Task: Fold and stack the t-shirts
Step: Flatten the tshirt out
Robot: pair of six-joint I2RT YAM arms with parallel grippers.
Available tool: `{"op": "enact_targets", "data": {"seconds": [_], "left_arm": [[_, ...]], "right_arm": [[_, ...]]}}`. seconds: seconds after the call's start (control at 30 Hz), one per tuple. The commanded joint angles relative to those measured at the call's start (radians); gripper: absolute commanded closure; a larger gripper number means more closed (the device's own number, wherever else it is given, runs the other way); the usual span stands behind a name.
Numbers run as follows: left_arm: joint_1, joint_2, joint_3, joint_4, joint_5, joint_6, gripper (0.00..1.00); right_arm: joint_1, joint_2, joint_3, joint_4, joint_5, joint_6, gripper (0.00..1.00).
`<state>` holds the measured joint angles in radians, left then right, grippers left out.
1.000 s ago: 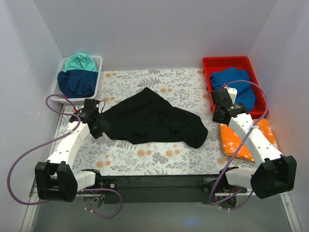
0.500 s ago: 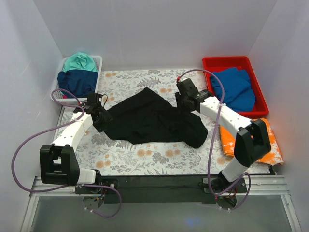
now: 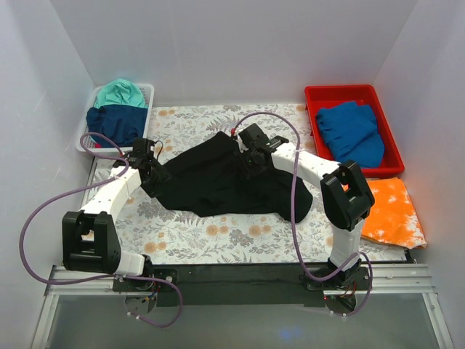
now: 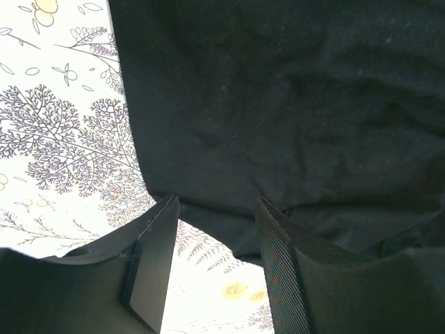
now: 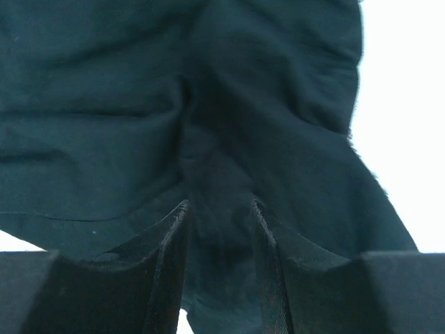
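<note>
The large black t-shirt (image 3: 218,185) lies crumpled in the middle of the printed table cloth (image 3: 182,240). My left gripper (image 3: 155,173) is at its left edge, open, with the shirt's hem (image 4: 208,202) between the fingertips (image 4: 167,209). My right gripper (image 3: 247,156) is low over the shirt's upper middle, open, its fingers astride a raised fold of black cloth (image 5: 215,174). A blue shirt (image 3: 352,131) lies in the red tray (image 3: 314,98). A mottled orange shirt (image 3: 389,214) lies at the table's right edge. Teal (image 3: 120,92) and navy (image 3: 115,123) shirts sit in the white basket (image 3: 149,91).
The red tray stands at the back right and the white basket at the back left. White walls close in the table on three sides. Purple cables (image 3: 43,211) loop beside both arms.
My right arm has swung left from the red tray and orange shirt to the black shirt's middle. My left gripper has edged forward to the shirt's left edge.
</note>
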<state>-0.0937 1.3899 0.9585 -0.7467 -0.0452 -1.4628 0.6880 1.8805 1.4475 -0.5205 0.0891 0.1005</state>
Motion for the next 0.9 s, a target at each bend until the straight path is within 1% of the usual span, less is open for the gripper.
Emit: {"op": "enact_targets", "data": {"seconds": [0.0,0.3,0.47,0.63,0.7,0.73,0.87], "left_arm": [[0.002,0.006,0.022,0.009,-0.019,-0.004,0.53],[0.002,0.046,0.036,0.015,-0.033,0.016,0.52],[0.002,0.054,0.032,0.018,-0.038,0.019,0.52],[0.003,0.046,0.040,0.010,-0.051,0.028,0.51],[0.005,0.043,0.046,0.006,-0.059,0.035,0.51],[0.009,0.043,0.045,0.006,-0.061,0.035,0.50],[0.020,0.038,0.049,0.007,-0.061,0.041,0.50]], "right_arm": [[0.034,0.029,0.053,0.019,-0.029,-0.065,0.54],[0.061,0.117,0.103,0.028,-0.017,-0.087,0.52],[0.064,0.163,0.128,0.031,0.058,-0.071,0.52],[0.062,0.203,0.143,0.031,0.109,-0.067,0.55],[0.062,0.204,0.142,0.030,0.124,-0.058,0.63],[0.062,0.201,0.136,0.030,0.130,-0.053,0.73],[0.062,0.145,0.102,0.022,0.172,-0.035,0.93]]}}
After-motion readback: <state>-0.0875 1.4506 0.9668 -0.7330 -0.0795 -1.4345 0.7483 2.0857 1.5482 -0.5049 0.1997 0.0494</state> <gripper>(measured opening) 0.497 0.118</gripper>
